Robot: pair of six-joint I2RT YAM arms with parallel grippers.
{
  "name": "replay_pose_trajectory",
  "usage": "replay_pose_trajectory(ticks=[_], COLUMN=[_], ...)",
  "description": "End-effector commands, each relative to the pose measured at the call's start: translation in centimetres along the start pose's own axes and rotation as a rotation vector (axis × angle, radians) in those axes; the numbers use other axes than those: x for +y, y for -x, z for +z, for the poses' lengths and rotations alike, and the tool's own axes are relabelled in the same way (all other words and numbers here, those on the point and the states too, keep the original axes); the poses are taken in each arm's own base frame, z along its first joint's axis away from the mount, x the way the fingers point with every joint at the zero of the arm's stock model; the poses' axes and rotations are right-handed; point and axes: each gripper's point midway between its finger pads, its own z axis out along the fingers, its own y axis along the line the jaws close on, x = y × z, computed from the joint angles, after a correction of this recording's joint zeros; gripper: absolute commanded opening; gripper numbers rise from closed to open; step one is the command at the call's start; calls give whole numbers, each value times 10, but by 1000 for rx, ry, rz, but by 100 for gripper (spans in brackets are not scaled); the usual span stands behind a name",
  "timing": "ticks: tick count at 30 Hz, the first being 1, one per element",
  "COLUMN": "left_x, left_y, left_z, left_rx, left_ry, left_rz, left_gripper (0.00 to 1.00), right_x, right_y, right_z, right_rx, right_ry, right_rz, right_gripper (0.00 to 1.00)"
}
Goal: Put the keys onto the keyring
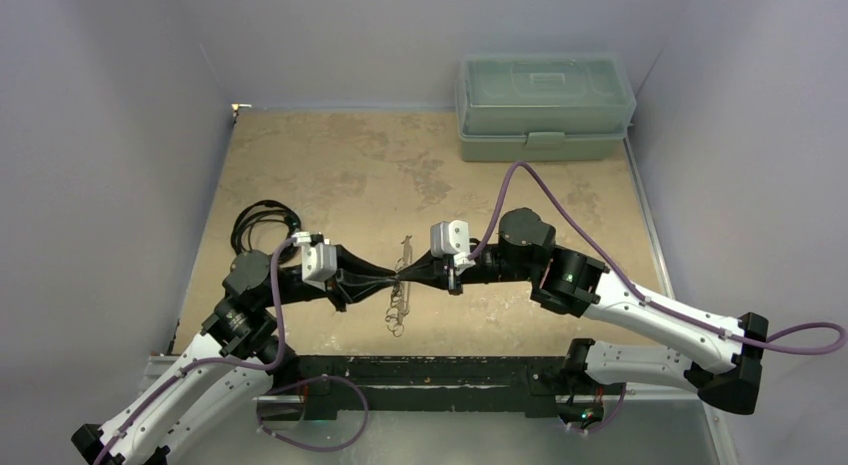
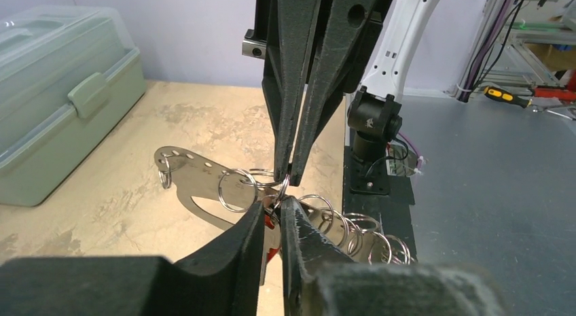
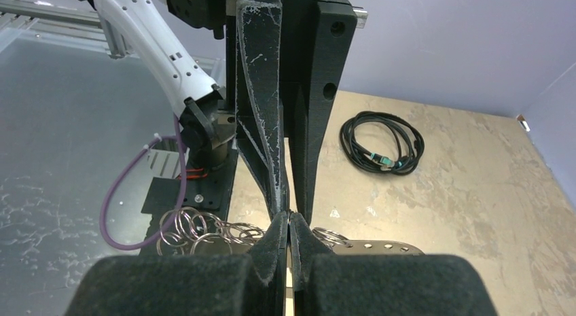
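The left gripper [image 2: 273, 204] has its fingers almost together on the tiny silver metal key with a bright red plastic head [image 2: 271, 227], of which only a sliver of red shows between them. Facing it, the right gripper [image 2: 285, 174] has its fingers pinched on one thin wire ring of the keyring [image 2: 204, 180], a chain of silver wire rings joined to a flat pale tab with punched holes. The keyring hangs in the air above mid-desk, between the arms.

The key looks light, stiff and slippery, so it is best held by its plastic head. The rings are springy and loose, and would likely swing unless gripped close to the split.

A pale green lidded plastic box [image 1: 545, 105] sits at the far right of the tan desk [image 1: 330, 165], and a coiled black cable [image 3: 348, 143] lies at the left, both well apart. The main obstruction is the two sets of fingertips crowding each other.
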Motion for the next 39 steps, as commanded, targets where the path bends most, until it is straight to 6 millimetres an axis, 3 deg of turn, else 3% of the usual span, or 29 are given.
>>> replay_pose_trajectory(ticks=[1, 5, 16, 17, 21, 23, 28, 39], left_x=[-3, -5, 15, 14, 14, 13, 14, 14], left_y=[17, 18, 9, 9, 8, 8, 5, 3], left_z=[2, 1, -1, -1, -1, 0, 1, 1], left_rx=[-41, -52, -17, -16, -14, -13, -5, -1], left_ry=[-22, -32, 72, 69, 65, 59, 58, 55], left_rz=[46, 56, 85, 87, 86, 86, 77, 75], left_gripper=[11, 0, 0, 0, 0, 0, 0, 0], right_x=[2, 3, 3, 3, -1, -7, -13, -23], right_y=[19, 19, 8, 7, 5, 8, 10, -17], right_z=[0, 1, 2, 2, 1, -1, -6, -1], right_rx=[-55, -58, -23, -16, 6, 17, 83, 258], right_ry=[18, 24, 21, 19, -1, -29, -50, -63], right_rz=[-22, -21, -7, -7, -11, -17, -23, 1], right_gripper=[0, 0, 0, 1, 31, 37, 39, 41])
